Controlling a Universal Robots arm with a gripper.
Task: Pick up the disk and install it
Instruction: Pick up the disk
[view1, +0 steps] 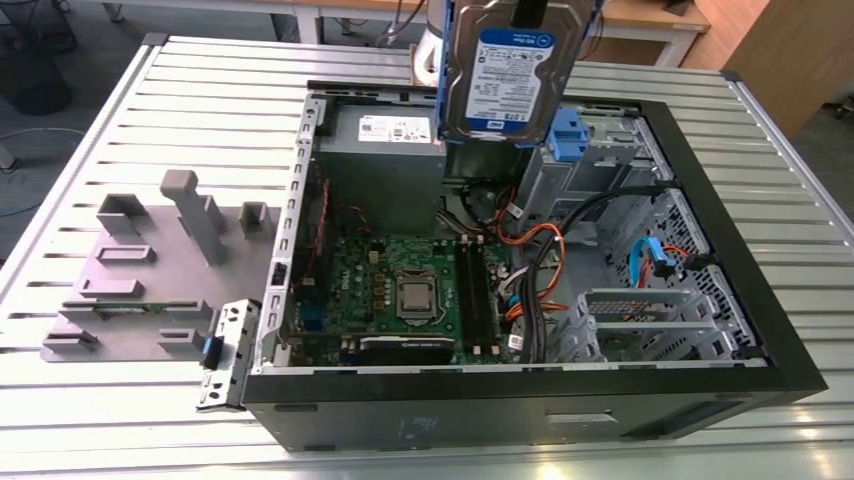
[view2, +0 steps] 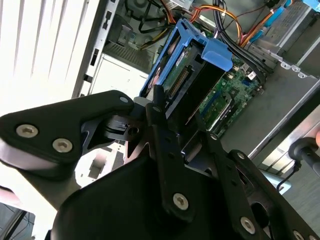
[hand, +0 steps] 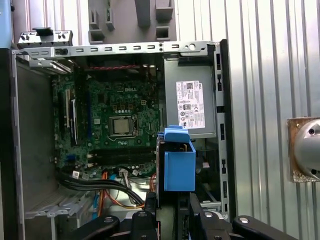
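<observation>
Disk (view1: 511, 75) aloft, clamped in the gripper (view2: 179, 112) with its blue tab upward, over the far end of the open computer case (view1: 534, 400) between power-supply box (view1: 384, 150) and drive cage (view1: 587, 160) — best kept square to the cage and clear of the cables (view1: 534, 235).

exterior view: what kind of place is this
Likely a robot lab or workshop: an open computer case lies on a slatted metal table, and the claw holds the disk above it.

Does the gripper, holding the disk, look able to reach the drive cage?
Probably yes: the case lies open, the gripper holds the disk above the drive cage, and cables run beside it.
</observation>
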